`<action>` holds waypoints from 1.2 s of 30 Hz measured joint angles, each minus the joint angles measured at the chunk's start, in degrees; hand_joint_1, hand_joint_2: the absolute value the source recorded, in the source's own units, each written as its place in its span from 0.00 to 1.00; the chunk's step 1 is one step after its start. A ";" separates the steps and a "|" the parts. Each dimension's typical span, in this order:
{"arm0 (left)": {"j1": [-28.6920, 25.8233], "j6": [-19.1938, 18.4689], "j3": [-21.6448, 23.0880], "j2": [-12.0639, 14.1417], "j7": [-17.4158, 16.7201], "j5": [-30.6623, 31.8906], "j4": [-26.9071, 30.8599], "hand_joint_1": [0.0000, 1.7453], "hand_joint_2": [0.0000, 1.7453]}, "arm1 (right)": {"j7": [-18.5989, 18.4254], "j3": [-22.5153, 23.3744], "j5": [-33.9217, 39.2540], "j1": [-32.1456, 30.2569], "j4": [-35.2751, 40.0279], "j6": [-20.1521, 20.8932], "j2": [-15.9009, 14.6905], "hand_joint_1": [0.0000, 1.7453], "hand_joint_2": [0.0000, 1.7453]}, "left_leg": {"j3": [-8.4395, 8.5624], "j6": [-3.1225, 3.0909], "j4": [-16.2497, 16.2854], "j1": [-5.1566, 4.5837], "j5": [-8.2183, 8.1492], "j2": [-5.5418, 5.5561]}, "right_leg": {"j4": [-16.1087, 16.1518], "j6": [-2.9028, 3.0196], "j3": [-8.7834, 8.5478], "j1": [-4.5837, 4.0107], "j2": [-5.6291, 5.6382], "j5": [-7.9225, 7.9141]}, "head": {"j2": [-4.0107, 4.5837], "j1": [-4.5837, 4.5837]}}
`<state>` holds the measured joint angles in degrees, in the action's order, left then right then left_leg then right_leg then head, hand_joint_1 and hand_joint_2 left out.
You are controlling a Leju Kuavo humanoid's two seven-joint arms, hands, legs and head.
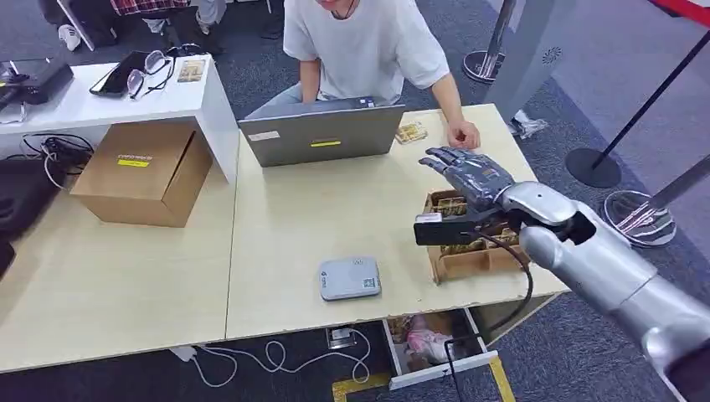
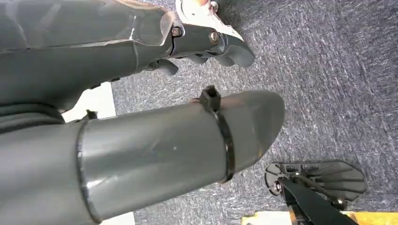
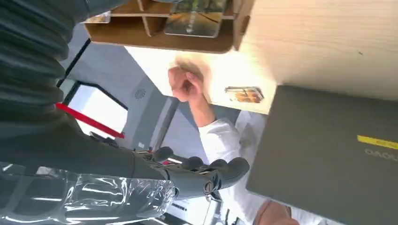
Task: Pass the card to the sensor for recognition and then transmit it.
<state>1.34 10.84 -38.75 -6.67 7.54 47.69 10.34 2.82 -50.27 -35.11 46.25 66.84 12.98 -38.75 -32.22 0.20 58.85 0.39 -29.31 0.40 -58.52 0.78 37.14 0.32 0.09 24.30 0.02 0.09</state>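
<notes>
Right fingers point(image 1: 448, 161): seen spread and extended in the head view, nothing pinched between them; the same open curl is seen in the right wrist view.
Right hand point(image 1: 470, 177): held above the far end of the cardboard card box point(image 1: 469, 261), palm down, apart from the cards.
Left hand point(image 2: 206, 40): hung low over grey carpet; its fingers appear loosely curled with nothing in them, though how far closed cannot be told.
Cards point(image 1: 452, 203): stood in the box's compartments at the table's right side; none is held.
Sensor point(image 1: 350, 278): a grey pad lying flat near the table's front edge, well apart from the box, to its left.
Step in hand: judged to be the reach for a card, so the task is at its start.
Next move: a lowering of the fingers into 1 compartment and a clean pinch on a single card edge are called for.
Head view alone: sensor and the whole table point(image 1: 285, 209) layout.
Right wrist view alone: the box dividers up close and the person's clenched hand point(image 3: 185, 84) resting on the table, beside a loose card point(image 3: 244, 93).
</notes>
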 joint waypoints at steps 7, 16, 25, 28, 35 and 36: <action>-0.13 1.79 -0.48 -0.98 0.05 -0.33 0.00 0.00 0.00 | -1.12 -1.07 2.74 -1.34 2.54 -0.79 -6.41 0.00 1.00 | -0.01 -0.09 0.00 -0.12 -0.06 0.09 | 0.01 -0.06 0.00 0.03 -0.05 0.04 | 0.00 -0.02; -0.20 1.71 -0.94 -1.31 0.39 -0.42 0.00 0.00 0.00 | -2.19 -1.05 3.70 -4.21 6.28 -1.14 -11.46 0.00 1.00 | -0.03 -0.11 0.00 -0.12 -0.07 0.10 | 0.01 -0.17 0.00 0.04 -0.05 0.11 | 0.00 -0.02; -0.19 1.58 -0.94 -1.33 0.44 -0.37 0.00 0.00 0.00 | -2.21 -1.01 3.70 -5.74 7.48 -1.33 -12.66 0.00 1.00 | -0.03 -0.11 0.00 -0.12 -0.07 0.08 | 0.01 -0.17 0.00 0.04 -0.04 0.11 | 0.00 -0.02; -0.18 1.58 -0.94 -1.33 0.44 -0.37 0.00 0.00 0.00 | -2.21 -0.98 3.70 -5.83 7.59 -1.33 -12.66 0.00 1.00 | -0.03 -0.11 0.00 -0.12 -0.07 0.08 | 0.01 -0.17 0.00 0.04 -0.04 0.11 | 0.00 -0.02; -0.17 1.53 -0.96 -1.33 0.48 -0.24 0.00 0.00 0.00 | -0.02 -1.51 2.65 -4.46 7.24 -0.85 -12.18 0.00 1.00 | -0.08 -0.11 0.00 -0.11 -0.07 0.08 | -0.02 -0.17 0.00 0.05 -0.04 0.11 | 0.00 -0.02; -0.15 1.53 -0.96 -1.33 0.48 -0.20 0.00 0.00 0.00 | 0.28 -1.88 2.65 -3.89 7.02 -0.72 -11.88 0.00 1.00 | -0.08 -0.11 0.00 -0.11 -0.07 0.08 | -0.02 -0.17 -0.01 0.05 -0.04 0.11 | 0.00 -0.02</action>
<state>1.19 12.37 -39.71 -8.00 8.02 47.49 10.34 3.10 -52.15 -32.46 42.36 73.86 12.26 -50.62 -32.30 0.09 58.85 0.28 -29.38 0.48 -58.54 0.61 37.14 0.37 0.05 24.41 0.02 0.07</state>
